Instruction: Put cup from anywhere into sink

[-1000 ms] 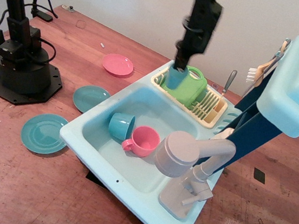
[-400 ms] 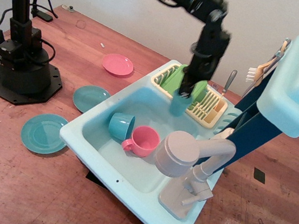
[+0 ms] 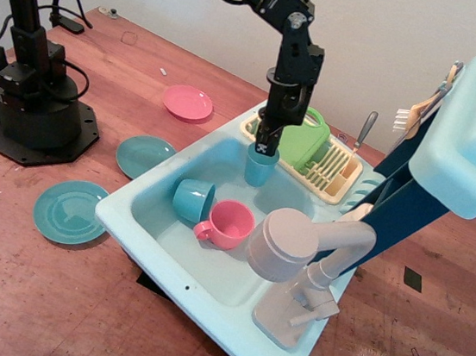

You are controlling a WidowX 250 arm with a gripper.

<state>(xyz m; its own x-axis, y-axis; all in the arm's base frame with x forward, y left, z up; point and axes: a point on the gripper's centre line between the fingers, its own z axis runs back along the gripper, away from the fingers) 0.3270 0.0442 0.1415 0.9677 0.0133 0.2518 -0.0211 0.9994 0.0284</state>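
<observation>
The cup (image 3: pixel 261 169) is small, teal-blue and upright. It is inside the back part of the basin of the light blue sink (image 3: pixel 126 213), just in front of the dish rack. My gripper (image 3: pixel 265 149) reaches down from above and is shut on the cup's rim. I cannot tell whether the cup's base touches the basin floor.
A wider teal cup (image 3: pixel 193 200) lies on its side beside a pink handled cup (image 3: pixel 230 225) in the basin. The cream dish rack (image 3: pixel 337 171) holds a green dish (image 3: pixel 299 137). The grey faucet (image 3: pixel 292 247) is at the front right. Plates (image 3: pixel 187 102) (image 3: pixel 143 156) (image 3: pixel 69 210) lie on the table, with a black arm base (image 3: pixel 33 109) at the left.
My gripper has carried the cup from above the dish rack forward and down into the sink basin. The other cups have not moved.
</observation>
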